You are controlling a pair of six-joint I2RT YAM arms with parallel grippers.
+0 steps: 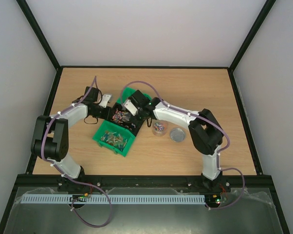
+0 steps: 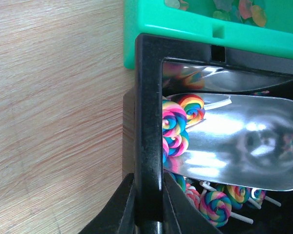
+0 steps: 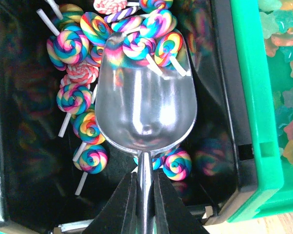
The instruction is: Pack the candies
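Candies [image 3: 137,46]: rainbow-swirl lollipops on white sticks, several on the lip of the shiny metal scoop [image 3: 146,107] ahead of the right gripper [image 3: 145,187], others around it.
Right gripper: clenched on the scoop's handle.
Left gripper [image 2: 149,197]: pinching the black plastic bin [image 2: 149,97] by its wall.
Beyond: green plastic bin [image 3: 256,97] touching the black one.

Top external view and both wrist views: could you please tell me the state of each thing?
metal scoop: held, few lollipops at its tip.
right gripper: shut on metal scoop.
left gripper: shut on black bin wall.
black bin: open, holds lollipops.
jar: open, partly filled.
silver lid: off, beside jar.
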